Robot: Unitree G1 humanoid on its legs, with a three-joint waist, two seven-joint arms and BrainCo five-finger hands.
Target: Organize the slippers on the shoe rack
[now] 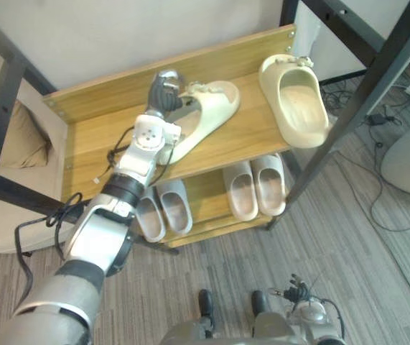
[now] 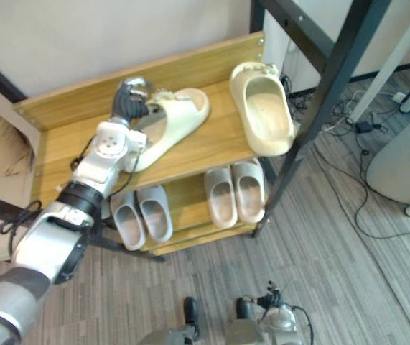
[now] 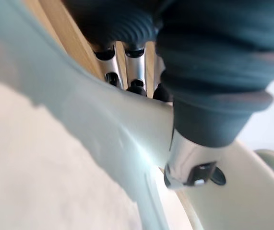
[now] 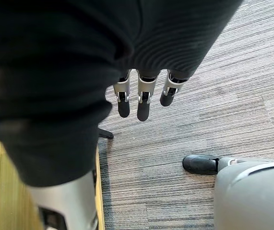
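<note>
Wooden shoe rack [image 1: 248, 140], top shelf: left hand [image 1: 163, 90] releases a cream slipper's strap. Right hand [image 4: 144, 98] hangs slack.

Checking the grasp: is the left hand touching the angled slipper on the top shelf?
Touching: left wrist view shows the left hand releasing the slipper from between thumb and fingers.

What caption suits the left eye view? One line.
Left hand releases a cream slipper on the rack's top shelf, its mate lying further right.
</note>
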